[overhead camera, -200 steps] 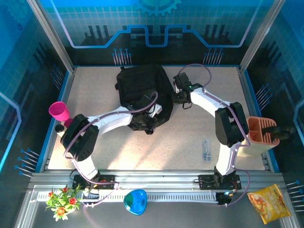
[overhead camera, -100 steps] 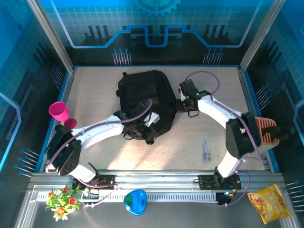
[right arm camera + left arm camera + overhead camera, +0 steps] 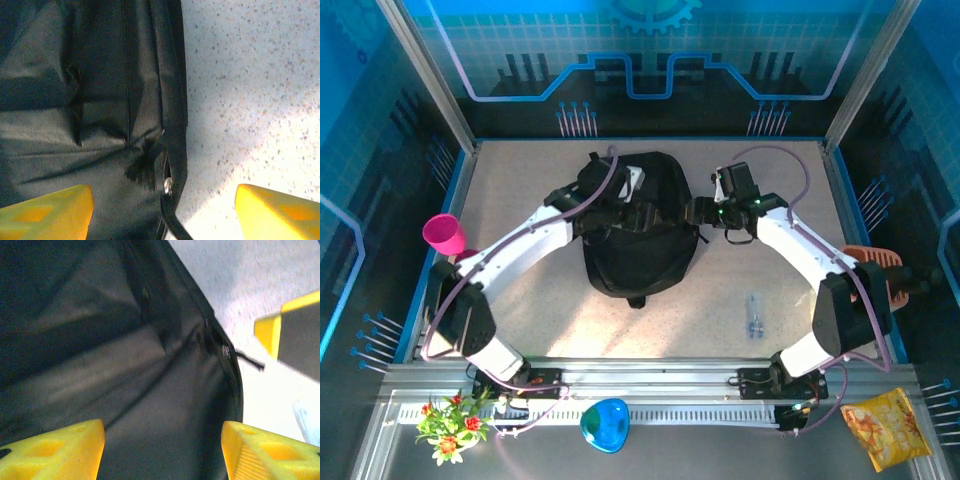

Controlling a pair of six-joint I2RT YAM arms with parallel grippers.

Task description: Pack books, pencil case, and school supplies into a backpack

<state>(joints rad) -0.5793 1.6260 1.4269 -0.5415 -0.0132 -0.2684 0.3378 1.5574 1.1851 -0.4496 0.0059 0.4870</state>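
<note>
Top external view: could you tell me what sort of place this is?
Probably a robot demonstration or data-collection booth: a speckled table walled by blue printed panels, with the left arm and right arm bolted at its near edge.

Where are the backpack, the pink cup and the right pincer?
backpack [image 3: 640,260], top external view, bare lower front panel
pink cup [image 3: 444,233], top external view, its open mouth
right pincer [image 3: 162,210], right wrist view, midway between yellow fingertips

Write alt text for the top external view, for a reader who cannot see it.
A large black backpack lies flat in the middle of the table, with the left gripper over its upper part and the right gripper at its right edge. A pink cup stands at the table's left edge.
</note>
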